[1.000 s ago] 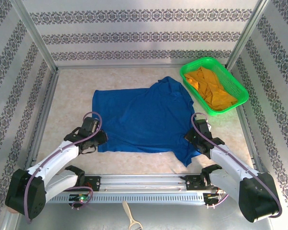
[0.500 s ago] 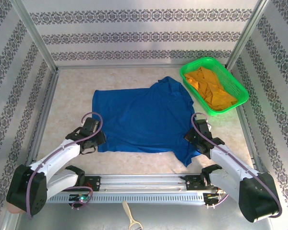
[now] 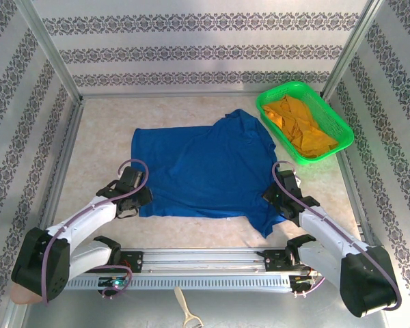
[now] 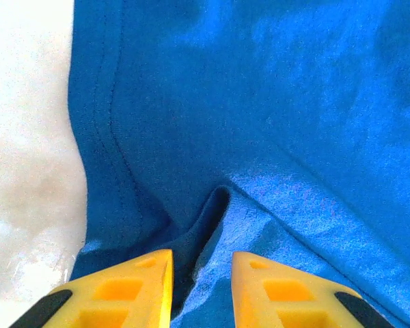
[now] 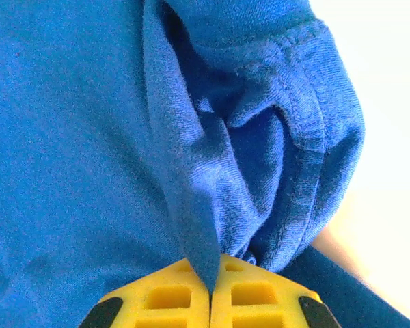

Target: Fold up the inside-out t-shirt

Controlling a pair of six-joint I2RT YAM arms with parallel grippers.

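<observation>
The inside-out t-shirt lies spread on the table, royal blue, with one sleeve trailing toward the front right. My left gripper sits at the shirt's front left corner. In the left wrist view its yellow jaws stand apart, open, with a raised ridge of the t-shirt lying loose between them beside the stitched hem. My right gripper is at the front right sleeve. In the right wrist view it is shut on a pinched fold of the t-shirt, next to the bunched sleeve hem.
A green basket holding an orange-yellow garment stands at the back right, close to the shirt's far corner. Metal frame posts and patterned walls enclose the table. A cream handle lies below the front rail.
The left arm's elbow has shifted slightly while its gripper stays at the shirt's corner. The shirt and the right arm have not moved.
</observation>
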